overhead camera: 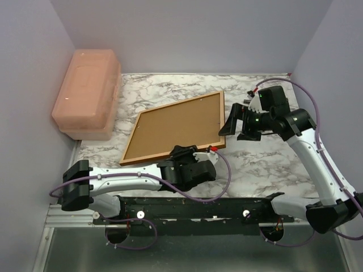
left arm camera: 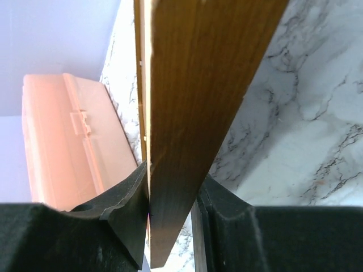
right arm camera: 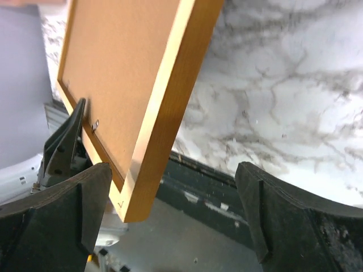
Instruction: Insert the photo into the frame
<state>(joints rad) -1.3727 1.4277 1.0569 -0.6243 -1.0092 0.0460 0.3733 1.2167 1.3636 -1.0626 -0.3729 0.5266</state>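
The frame (overhead camera: 179,103) sits backing-side up over the marble surface (overhead camera: 266,164), its long axis running near-left to far-right. The left hand (left arm camera: 170,198) clamps its near edge. The right hand (right arm camera: 170,215), fingers spread, straddles its right corner. The photo is not visible.

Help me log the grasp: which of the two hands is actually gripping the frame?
The left hand, at the frame's near edge: its fingers pinch the wood. The right hand gapes open around a corner.
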